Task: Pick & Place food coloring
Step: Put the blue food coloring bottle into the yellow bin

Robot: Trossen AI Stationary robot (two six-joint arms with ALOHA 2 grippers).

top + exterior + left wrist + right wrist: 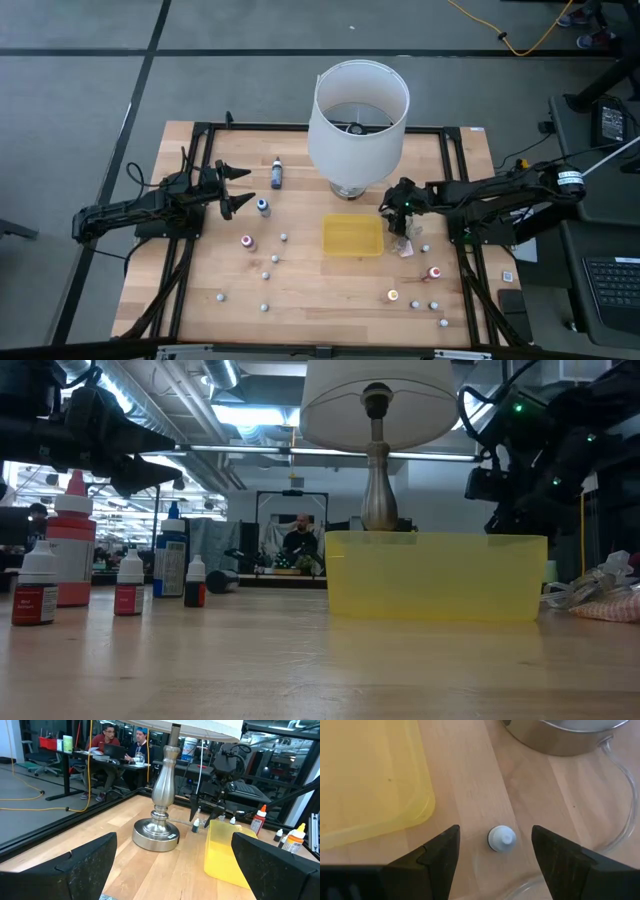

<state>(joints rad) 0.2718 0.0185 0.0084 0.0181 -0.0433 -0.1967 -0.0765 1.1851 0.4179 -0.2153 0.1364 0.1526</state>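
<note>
My right gripper (495, 851) hangs above the light wooden counter (310, 280), just beside the flat yellow rectangular plastic tray (352, 235) and close to the round silver base of the white-shaded lamp (358, 110). Its two dark fingers (437, 855) are spread wide and grip nothing. Between them, seen from straight above, stands one tiny food coloring bottle with a whitish-grey cap (502, 839), upright on the bare wood. Neither finger touches it; there is clear wood on both sides of the cap. The tray's rounded corner lies near one finger, and a thin clear cord from the lamp curves past the other.

My left gripper (232, 188) is held over the far left part of the counter, fingers also wide apart and empty, pointing toward the lamp.

The other tiny food coloring bottles (270, 265) stand scattered over the counter: a dark blue-topped one (276, 173) toward the far edge, a blue-capped one (263, 206) just off my left gripper, a red-topped one (247, 241), and orange-topped ones (434, 272) near the right front. Small whitish-grey ones dot the front half. A crumpled clear plastic wrapper (405, 246) lies just right of the tray.
</note>
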